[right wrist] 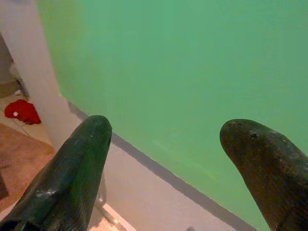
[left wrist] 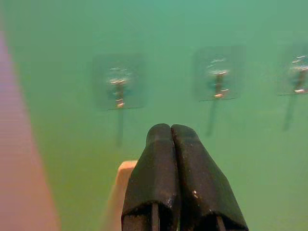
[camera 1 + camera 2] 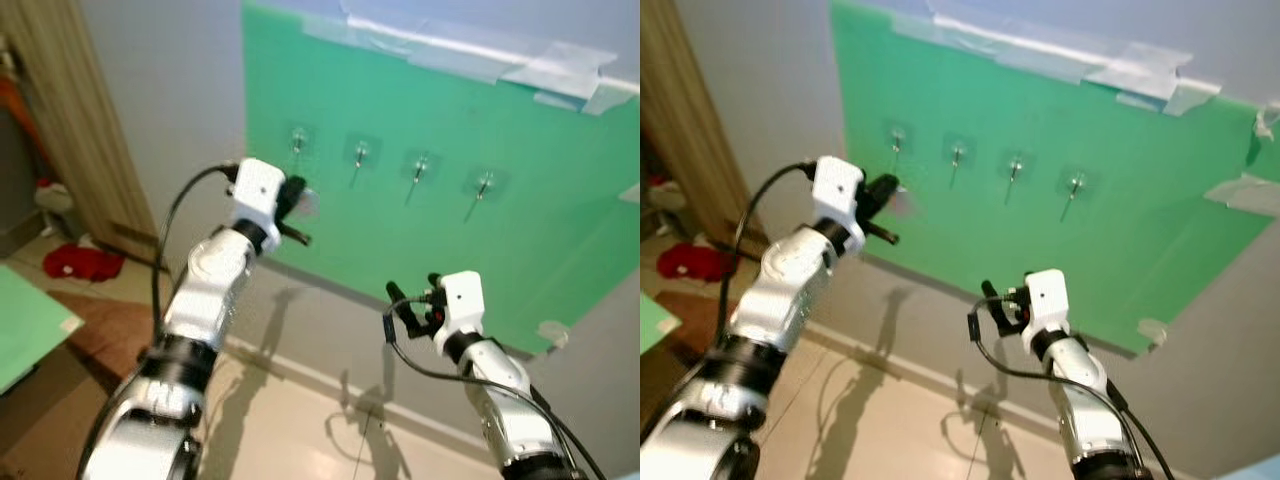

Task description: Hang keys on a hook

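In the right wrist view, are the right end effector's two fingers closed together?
No, the right end effector has its fingers spread wide apart, with the green board visible between them.

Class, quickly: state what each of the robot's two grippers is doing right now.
Left gripper: shut, raised near the leftmost hook on the green board; whether it pinches keys cannot be told.
Right gripper: open, holding nothing.

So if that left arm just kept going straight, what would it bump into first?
Probably the green sheet on the wall, just below the leftmost hook; the left gripper points there, jaws shut. Depth is hard to judge.
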